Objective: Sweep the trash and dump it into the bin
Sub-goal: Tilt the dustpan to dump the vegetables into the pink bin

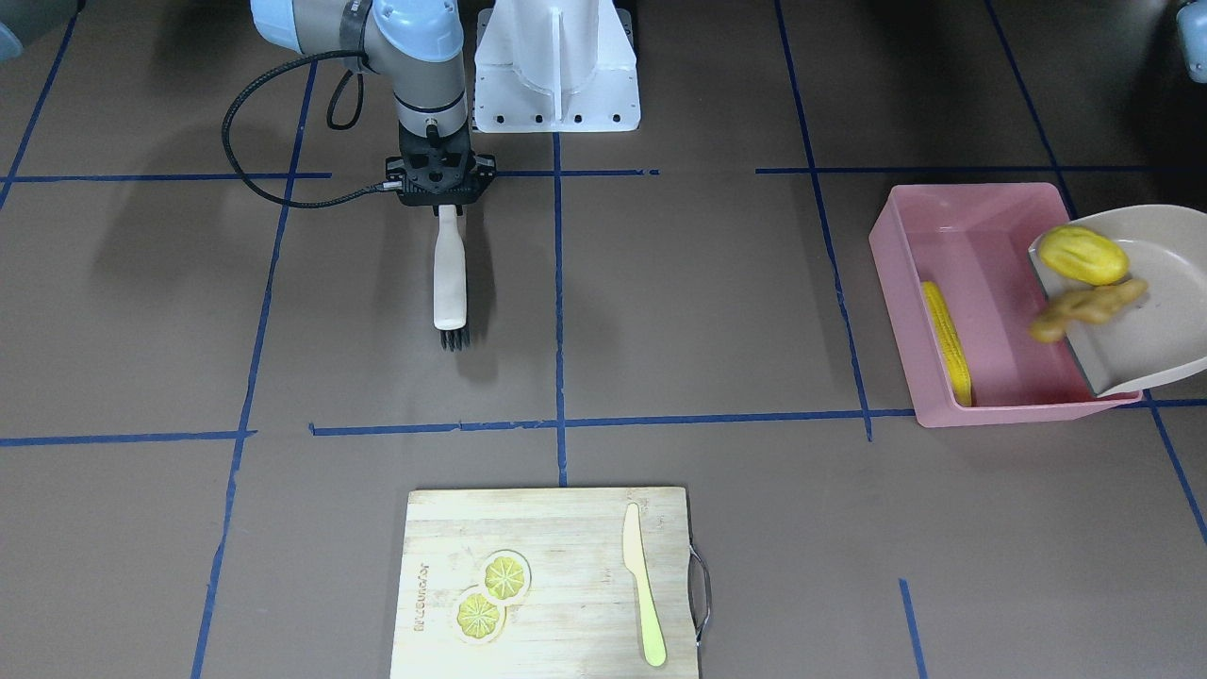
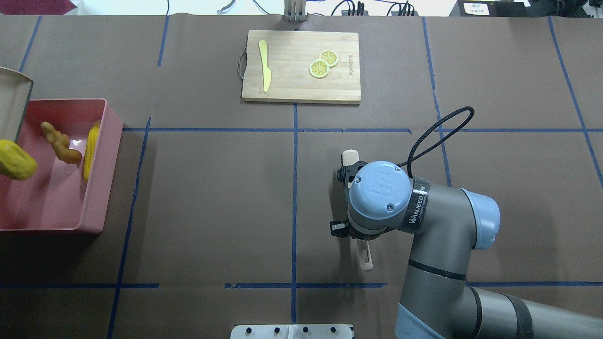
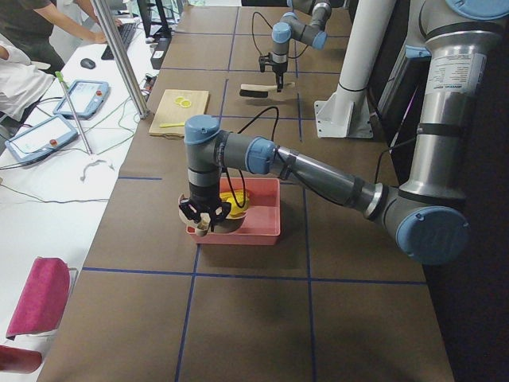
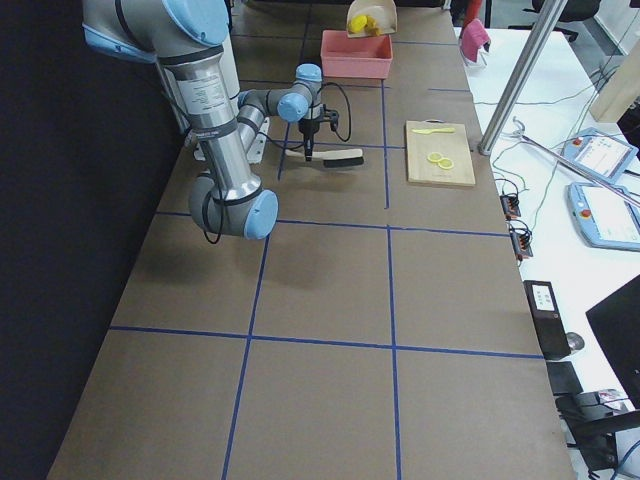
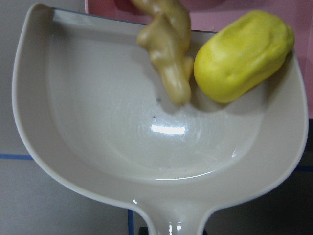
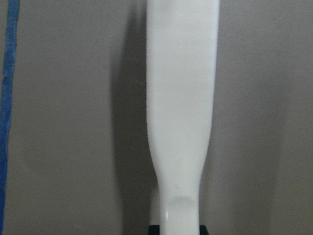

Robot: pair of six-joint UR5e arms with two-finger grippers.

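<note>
Board [image 1: 566, 604], knife [image 1: 642, 585], 2 lemon slices [image 1: 504, 576], brush [image 1: 450, 273], dustpan [image 1: 1165, 321]

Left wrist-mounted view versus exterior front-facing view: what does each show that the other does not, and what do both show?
Only the wrist view: the neck where the dustpan narrows into its handle. Only the front-facing view: the corn cob lying in the pink bin, the right gripper shut on the brush, the cutting board with lemon slices and knife. Both: the dustpan with the ginger root and lumpy yellow vegetable at its lip, over the bin.
</note>
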